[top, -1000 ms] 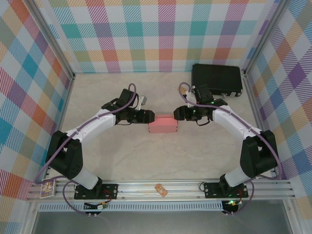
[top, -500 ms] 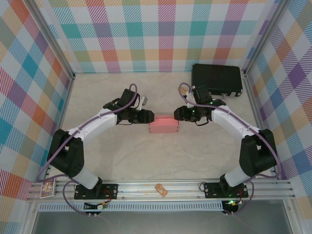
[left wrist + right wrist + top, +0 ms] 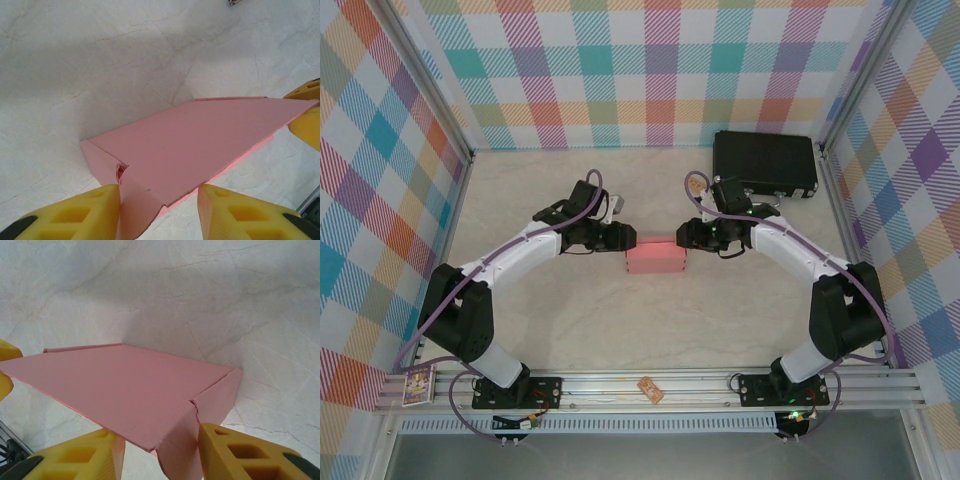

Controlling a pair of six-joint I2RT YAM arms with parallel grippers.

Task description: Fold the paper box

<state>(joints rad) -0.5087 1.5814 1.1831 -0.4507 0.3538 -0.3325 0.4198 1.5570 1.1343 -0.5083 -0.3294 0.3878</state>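
Left tool (image 3: 631, 240) and right tool (image 3: 682, 235), facing inward.

matt thin-cardboard paper box (image 3: 200, 145), smooth marble-look tabletop (image 3: 100, 75), bare metal rail (image 3: 650, 385)

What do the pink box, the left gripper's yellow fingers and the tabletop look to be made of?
Paper box: thin matte pink cardboard, by its sharp creases and a torn flap corner. Left gripper's fingers: matte yellow, moulded with recessed pockets, likely plastic or firm foam. Table: pale, marble-veined, perhaps printed laminate.
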